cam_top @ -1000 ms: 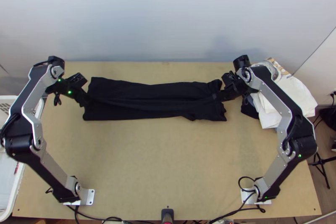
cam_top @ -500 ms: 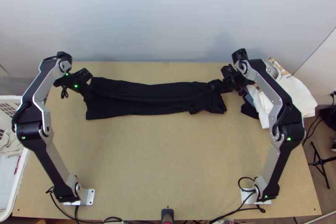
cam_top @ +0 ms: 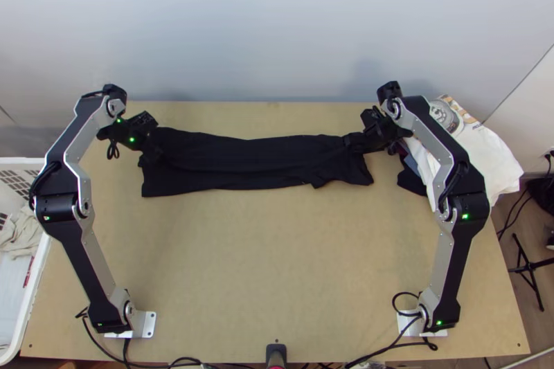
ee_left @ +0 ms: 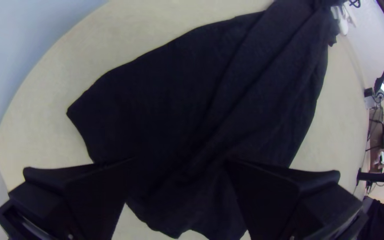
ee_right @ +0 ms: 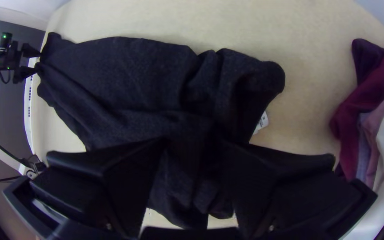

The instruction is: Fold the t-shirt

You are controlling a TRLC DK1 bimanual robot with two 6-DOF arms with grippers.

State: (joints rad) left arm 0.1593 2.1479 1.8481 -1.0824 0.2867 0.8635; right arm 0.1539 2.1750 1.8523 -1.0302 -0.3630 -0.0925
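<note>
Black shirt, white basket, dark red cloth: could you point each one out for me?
Black shirt (cam_top: 253, 163): top view, the middle of its long strip.
White basket (cam_top: 16, 176): top view, its slotted far wall.
Dark red cloth (ee_right: 362, 103): right wrist view, midway along its visible part.

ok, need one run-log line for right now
black t-shirt: long strip, creased | left gripper: one end, fingers apart | right gripper: other end, fingers apart | other clothes: far right

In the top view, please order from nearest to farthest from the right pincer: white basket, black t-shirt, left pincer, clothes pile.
1. Black t-shirt, at the right pincer.
2. Clothes pile, right side.
3. Left pincer, t-shirt's left end.
4. White basket, far left.
</note>
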